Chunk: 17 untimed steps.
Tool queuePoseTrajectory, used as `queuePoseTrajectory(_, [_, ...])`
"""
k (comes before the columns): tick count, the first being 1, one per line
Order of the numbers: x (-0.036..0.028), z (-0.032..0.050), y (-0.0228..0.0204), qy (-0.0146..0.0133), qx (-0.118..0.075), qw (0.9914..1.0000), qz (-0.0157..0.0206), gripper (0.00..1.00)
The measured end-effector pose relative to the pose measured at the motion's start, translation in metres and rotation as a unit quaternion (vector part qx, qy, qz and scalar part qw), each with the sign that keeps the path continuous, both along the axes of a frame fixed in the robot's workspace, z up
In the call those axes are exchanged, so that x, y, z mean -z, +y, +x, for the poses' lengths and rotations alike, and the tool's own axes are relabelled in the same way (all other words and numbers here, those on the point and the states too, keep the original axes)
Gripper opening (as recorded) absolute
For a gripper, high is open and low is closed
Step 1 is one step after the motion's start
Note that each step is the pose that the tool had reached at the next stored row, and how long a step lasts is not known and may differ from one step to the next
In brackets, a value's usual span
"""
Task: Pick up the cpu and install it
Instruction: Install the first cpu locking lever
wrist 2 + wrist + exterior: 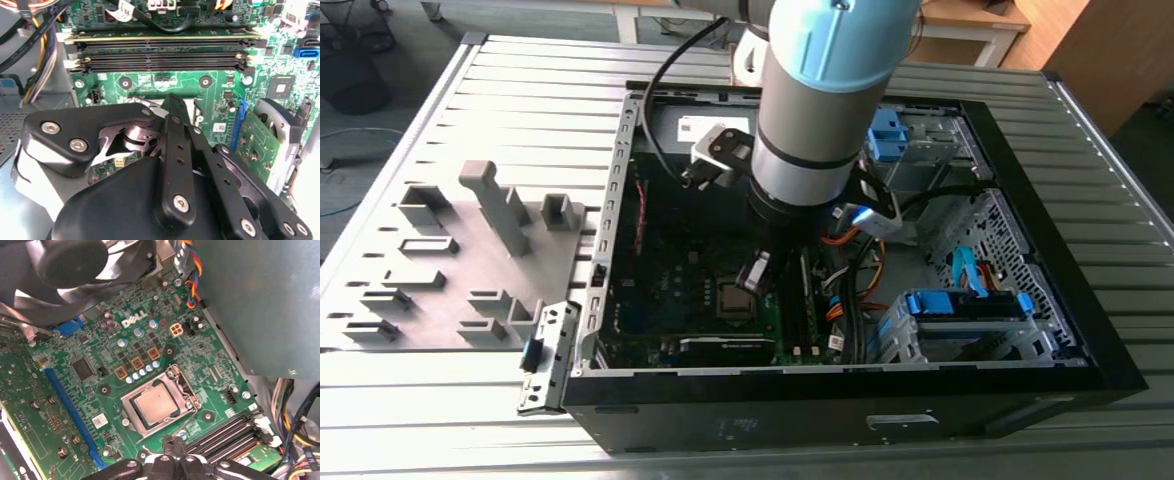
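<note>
the open computer case (1067, 330) lay on its side on the slatted metal table (520, 110), so the green motherboard (75, 405) faced upward and the arm (821, 90) could reach straight down into it. the arm stood over the board with the gripper (754, 272) hanging just above the socket area. the metal socket frame (131, 416) sat on the board beside the black memory slots (227, 432). the cpu (156, 404) lay flat inside that frame, its silvery top showing, apparently already seated. the fingers were clenched shut; they held nothing visible.
</note>
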<state>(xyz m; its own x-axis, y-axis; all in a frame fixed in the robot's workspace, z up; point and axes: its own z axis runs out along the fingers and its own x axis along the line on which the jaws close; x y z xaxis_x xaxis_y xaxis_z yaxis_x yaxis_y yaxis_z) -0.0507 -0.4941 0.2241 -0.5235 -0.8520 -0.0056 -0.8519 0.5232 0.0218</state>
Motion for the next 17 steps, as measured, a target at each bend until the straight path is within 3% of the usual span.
queuePoseTrajectory(5, [0.0047,0.0,-0.0004,0.0001,-0.002,1.0,0.0,0.11])
queuePoseTrajectory(17, [0.0054,-0.0001,-0.001,0.0002,-0.002,0.99999,-0.0023,0.11])
